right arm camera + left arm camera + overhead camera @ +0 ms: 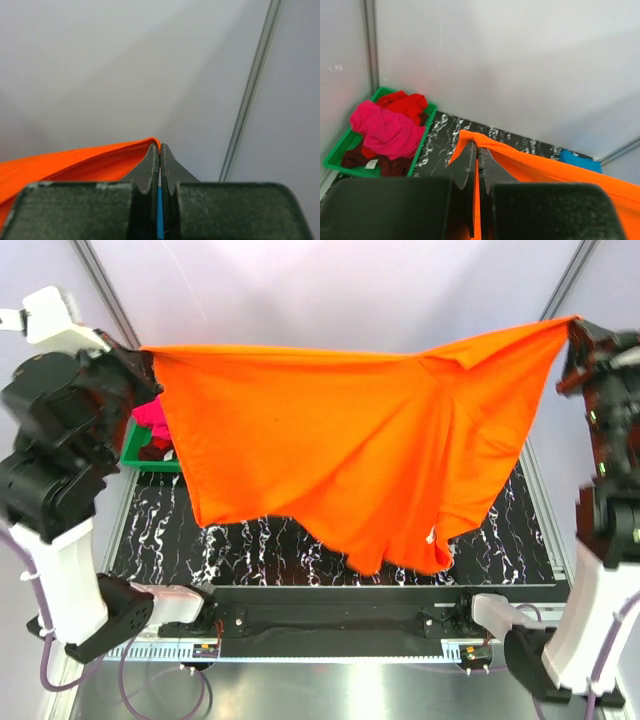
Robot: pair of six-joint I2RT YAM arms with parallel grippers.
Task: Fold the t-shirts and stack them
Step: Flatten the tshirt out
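A bright orange t-shirt hangs stretched in the air between my two raised arms, its lower edge dangling over the table. My left gripper is shut on its left corner; in the left wrist view the orange cloth wraps over the closed gripper. My right gripper is shut on the right corner, where the orange hem meets the closed gripper. A magenta-pink t-shirt and a red t-shirt lie crumpled in the green tray. A teal-blue t-shirt lies on the table.
The green tray stands at the table's far left by the wall, partly hidden by the left arm in the top view. The black marbled table lies below the hanging shirt. White walls and metal posts close in the back.
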